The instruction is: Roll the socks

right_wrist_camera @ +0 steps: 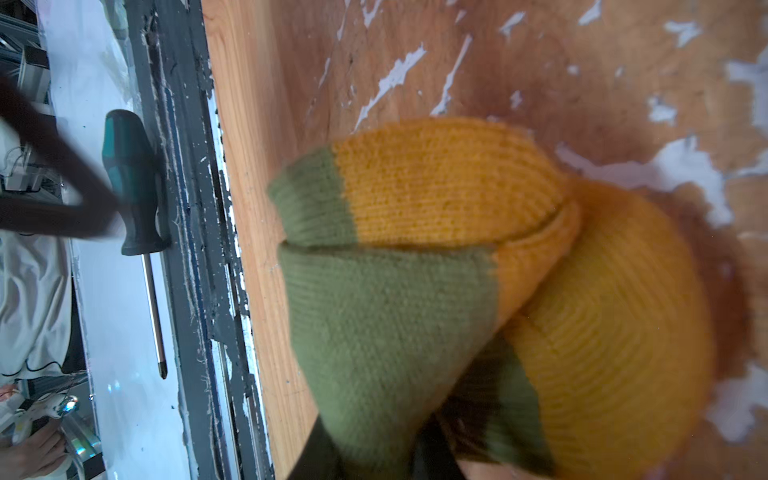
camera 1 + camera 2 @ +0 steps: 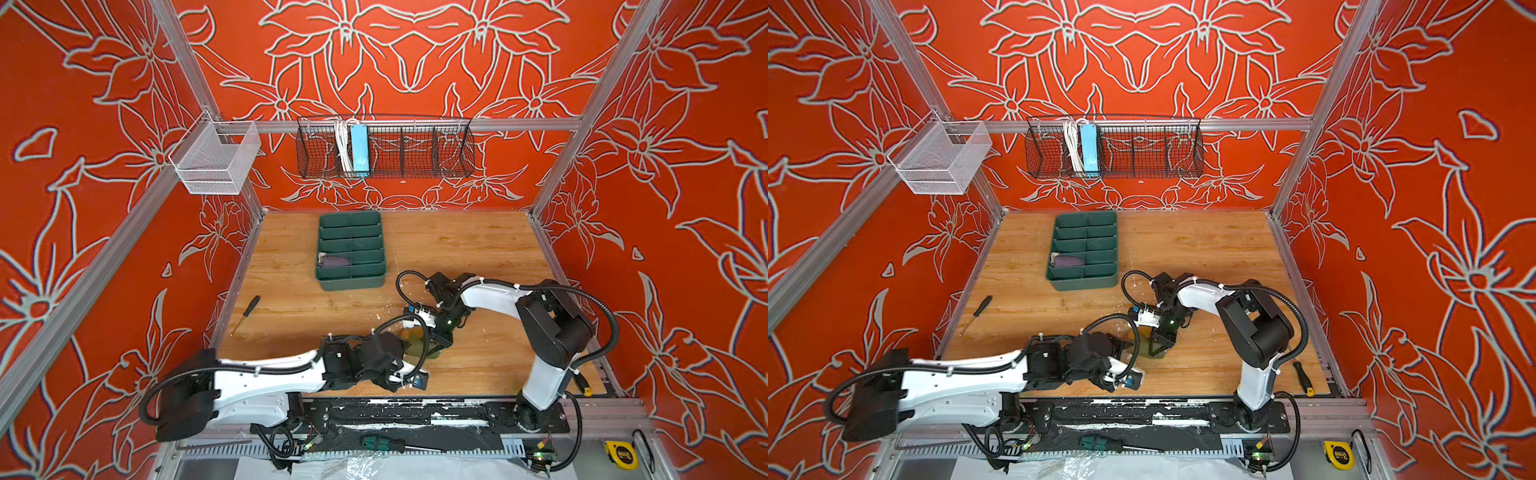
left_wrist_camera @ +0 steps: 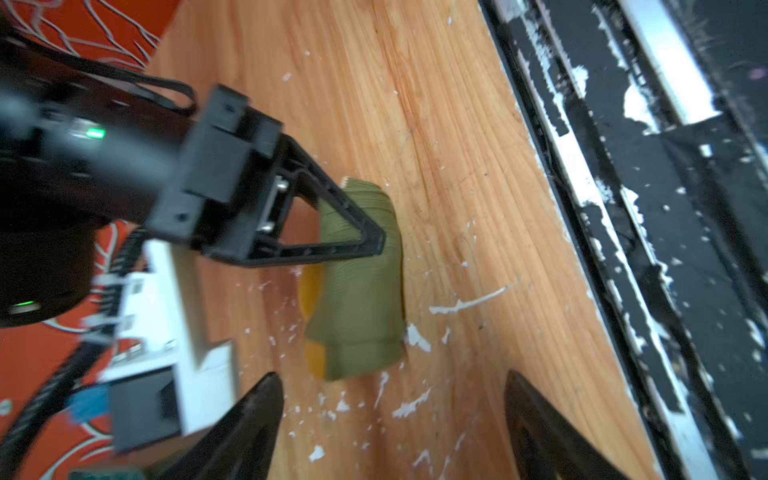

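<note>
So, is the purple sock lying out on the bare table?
No, the purple sock lies inside a compartment of the green tray.

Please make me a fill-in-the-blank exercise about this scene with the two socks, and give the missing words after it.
1. The purple sock lies in a compartment of the ____ tray.
2. The right gripper is shut on the olive sock, whose toe is ____.
3. The left gripper is ____ and holds nothing.
Missing words: green; yellow; open.
</note>
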Robot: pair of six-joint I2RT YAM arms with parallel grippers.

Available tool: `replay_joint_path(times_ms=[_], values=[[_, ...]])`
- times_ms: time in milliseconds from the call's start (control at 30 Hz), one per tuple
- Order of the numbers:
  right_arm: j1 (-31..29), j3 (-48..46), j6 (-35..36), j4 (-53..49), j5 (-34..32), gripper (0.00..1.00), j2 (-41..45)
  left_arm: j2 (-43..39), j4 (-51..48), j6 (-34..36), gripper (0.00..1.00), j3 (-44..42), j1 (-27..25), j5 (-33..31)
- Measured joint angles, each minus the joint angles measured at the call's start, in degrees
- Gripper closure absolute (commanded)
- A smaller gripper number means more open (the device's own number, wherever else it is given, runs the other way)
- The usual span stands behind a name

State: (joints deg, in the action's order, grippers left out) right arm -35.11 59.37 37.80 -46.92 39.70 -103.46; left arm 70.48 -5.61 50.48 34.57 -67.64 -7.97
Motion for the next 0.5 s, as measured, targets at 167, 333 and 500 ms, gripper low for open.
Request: replay_joint_path(times_ms=[167, 333, 500], values=[[0.00, -0.20, 0.00, -0.02, 0.31, 1.00, 0.02, 14.10, 13.22, -0.11, 0.35, 1.64, -0.26, -7.80], [0.04, -0.33, -0.02, 0.07, 0.31, 1.00, 0.09, 22.38, 19.15, 0.94, 0.49, 3.61, -0.26, -12.22], [0.63, -0.66, -0.15, 0.09, -0.35, 1.00, 0.55, 24.74, 21.40, 0.83, 0.61, 4.07, -0.37, -13.29]])
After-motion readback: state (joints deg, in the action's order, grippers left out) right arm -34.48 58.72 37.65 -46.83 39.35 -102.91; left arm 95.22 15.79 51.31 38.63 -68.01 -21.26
